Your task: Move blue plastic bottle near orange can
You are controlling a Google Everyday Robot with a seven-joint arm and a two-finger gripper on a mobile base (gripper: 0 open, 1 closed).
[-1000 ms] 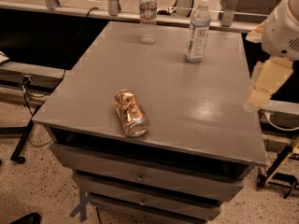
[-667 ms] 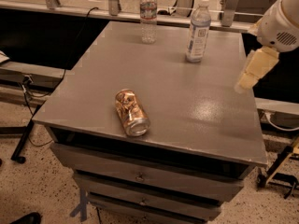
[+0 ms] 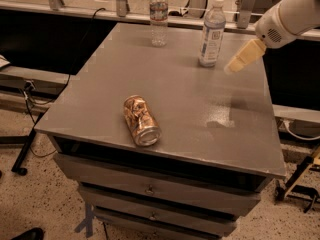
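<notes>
Tool (image 3: 233,66) just beside blue plastic bottle (image 3: 212,34), not touching.

Upper right of frame: I saw the gripper (image 3: 240,60) hanging above the grey table (image 3: 95,99), just right of the blue plastic bottle (image 3: 212,33) and apart from it. The bottle stood upright near the far edge. Centre-left, the orange can (image 3: 141,120) lay on its side near the front edge, silver end toward me, well apart from the bottle. A slimmer clear bottle (image 3: 158,15) stood upright at top centre.
</notes>
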